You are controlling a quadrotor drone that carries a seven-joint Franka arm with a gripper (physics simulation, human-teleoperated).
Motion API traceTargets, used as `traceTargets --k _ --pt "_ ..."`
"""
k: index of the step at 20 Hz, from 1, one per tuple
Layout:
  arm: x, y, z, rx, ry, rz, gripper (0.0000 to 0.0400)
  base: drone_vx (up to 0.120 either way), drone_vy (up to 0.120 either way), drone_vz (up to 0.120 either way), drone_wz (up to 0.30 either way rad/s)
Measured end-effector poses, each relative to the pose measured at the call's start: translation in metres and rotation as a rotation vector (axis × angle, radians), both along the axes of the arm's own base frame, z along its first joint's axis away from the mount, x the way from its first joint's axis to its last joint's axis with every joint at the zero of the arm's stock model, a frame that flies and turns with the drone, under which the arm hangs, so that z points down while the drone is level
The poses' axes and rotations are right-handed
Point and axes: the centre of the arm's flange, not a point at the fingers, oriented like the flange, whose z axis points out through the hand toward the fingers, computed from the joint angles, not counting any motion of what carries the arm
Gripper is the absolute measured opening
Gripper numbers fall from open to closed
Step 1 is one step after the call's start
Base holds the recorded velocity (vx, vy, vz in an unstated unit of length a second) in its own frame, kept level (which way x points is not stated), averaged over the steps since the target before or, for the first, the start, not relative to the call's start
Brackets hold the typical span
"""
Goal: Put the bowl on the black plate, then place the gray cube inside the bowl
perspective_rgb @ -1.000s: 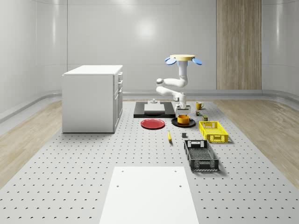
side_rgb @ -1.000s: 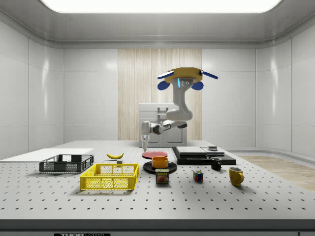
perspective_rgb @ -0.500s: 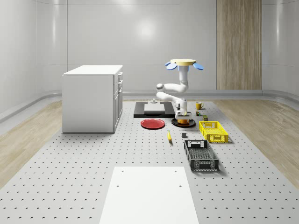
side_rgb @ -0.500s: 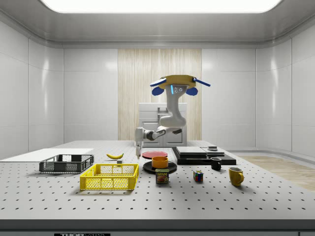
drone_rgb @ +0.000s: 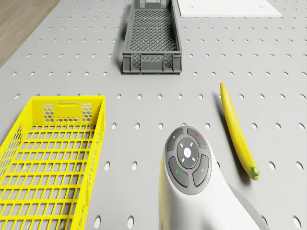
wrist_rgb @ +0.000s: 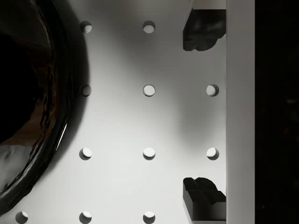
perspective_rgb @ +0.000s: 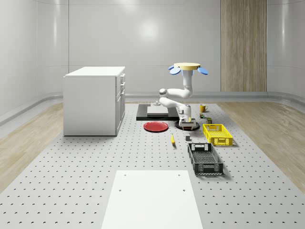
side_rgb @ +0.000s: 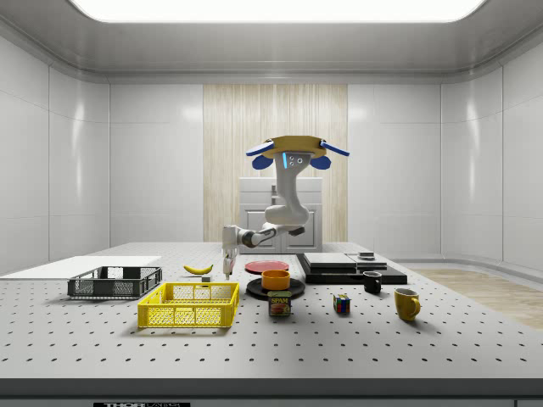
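Observation:
The orange bowl sits on the black plate. A small gray cube lies on the table in front of the plate, apart from it. The drone hovers above the table near the plate, its white arm reaching down. My gripper hangs low over the table, to the side view's left of the bowl. In the wrist view the gripper is open with only bare perforated table between the fingertips, and the plate's dark rim curves beside it.
A banana, a yellow basket and a dark crate lie around the arm's wrist. A red plate, a black platform and a white cabinet stand beyond. A can and mugs sit nearby.
The drone and arm have shifted toward the side view's left. The gripper has moved away from above the bowl and plate and sunk lower toward the table.

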Motion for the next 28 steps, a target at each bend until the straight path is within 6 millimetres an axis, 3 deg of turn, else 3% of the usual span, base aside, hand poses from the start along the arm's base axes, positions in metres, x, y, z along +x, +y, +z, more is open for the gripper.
traceTargets --k 19,28 --pt "0.0 0.0 0.0 0.0 0.0 0.0 0.04 0.118 -0.008 0.0 0.0" --pt "0.0 0.0024 0.0 0.0 0.0 0.0 0.04 0.0 0.0 0.0 0.0"
